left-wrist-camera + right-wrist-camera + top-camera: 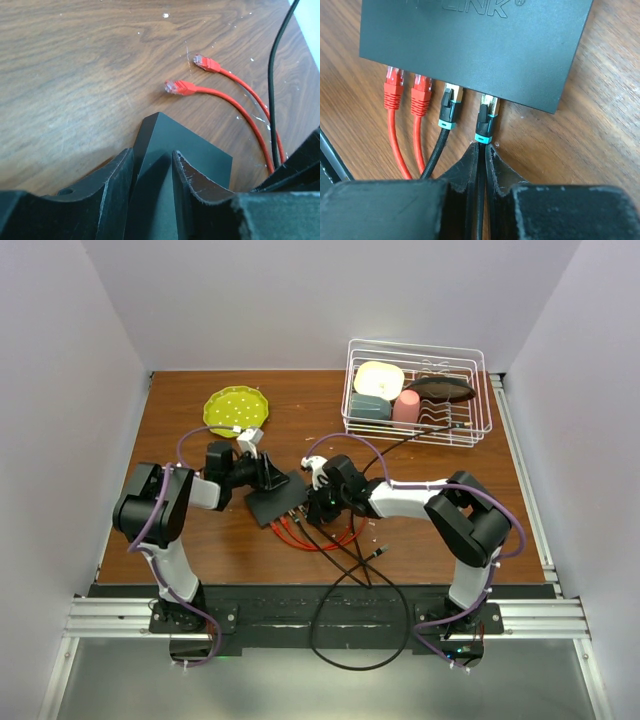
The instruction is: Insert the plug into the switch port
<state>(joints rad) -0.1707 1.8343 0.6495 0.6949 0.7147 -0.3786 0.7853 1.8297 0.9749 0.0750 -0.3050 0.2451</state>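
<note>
Although the plug [486, 117] sits nose-first at the switch port [489, 99], toward the right of the row along the lower edge of the switch [475, 45] at the top of the right wrist view, I cannot tell whether it has latched. The right hand [481, 149] is narrow, pinching the black cable [480, 192] just behind the plug. The left hand [152, 172] straddles a corner of the switch, low in its view; whether it truly clamps is unclear. Pushing by the soft cable could buckle it, or a poorly braced switch could slide across the table [605, 140], leaving the plug half seated.
</note>
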